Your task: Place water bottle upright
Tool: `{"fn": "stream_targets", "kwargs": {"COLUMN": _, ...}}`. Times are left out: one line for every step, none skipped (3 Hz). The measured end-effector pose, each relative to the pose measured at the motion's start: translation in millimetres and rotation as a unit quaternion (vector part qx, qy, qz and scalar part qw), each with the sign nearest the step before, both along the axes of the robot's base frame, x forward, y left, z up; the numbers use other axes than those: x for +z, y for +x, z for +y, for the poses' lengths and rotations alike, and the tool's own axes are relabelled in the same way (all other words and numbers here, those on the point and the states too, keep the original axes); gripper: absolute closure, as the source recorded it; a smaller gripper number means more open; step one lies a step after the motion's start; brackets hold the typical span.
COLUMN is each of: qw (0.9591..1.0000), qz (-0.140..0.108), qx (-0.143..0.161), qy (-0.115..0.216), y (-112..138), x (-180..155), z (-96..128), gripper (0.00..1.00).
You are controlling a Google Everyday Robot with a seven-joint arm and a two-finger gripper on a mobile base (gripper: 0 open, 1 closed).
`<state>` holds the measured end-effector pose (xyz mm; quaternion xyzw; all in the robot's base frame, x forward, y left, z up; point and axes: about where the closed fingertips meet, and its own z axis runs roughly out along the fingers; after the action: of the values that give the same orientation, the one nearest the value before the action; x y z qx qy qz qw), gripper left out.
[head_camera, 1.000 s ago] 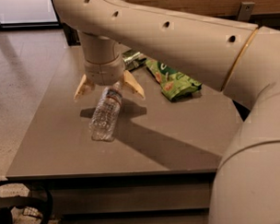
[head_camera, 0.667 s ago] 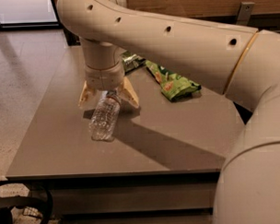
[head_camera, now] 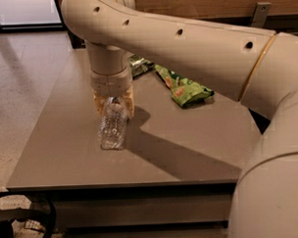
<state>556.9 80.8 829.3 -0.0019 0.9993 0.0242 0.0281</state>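
Note:
The water bottle (head_camera: 113,127) is a small clear ribbed plastic bottle. It lies tilted on the grey table (head_camera: 155,155), its base toward the front edge and its neck end up between the fingers. My gripper (head_camera: 114,103) points down from the arm over the bottle's upper end. Its tan fingers (head_camera: 130,105) are closing around the bottle's top on both sides. The bottle's cap is hidden by the gripper.
A green snack bag (head_camera: 184,88) lies on the table to the right of the gripper. Another green packet (head_camera: 141,65) lies behind it, partly hidden by the arm. The arm's shadow crosses the table's middle. The floor is to the left.
The fingers were spread wide on either side of the bottle's top a second ago. They are closing in around the bottle. The bottle has barely moved.

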Motion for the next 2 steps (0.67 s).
{"fn": "stream_targets", "kwargs": {"qw": 1.0000, "qz": -0.002, "qx": 0.001, "qy": 0.001, "y": 0.4, "x": 0.0, "z": 0.4, "gripper": 0.85}}
{"fn": "stream_targets", "kwargs": {"qw": 1.0000, "qz": -0.003, "qx": 0.002, "qy": 0.003, "y": 0.8, "x": -0.1, "z": 0.7, "gripper": 1.00}}
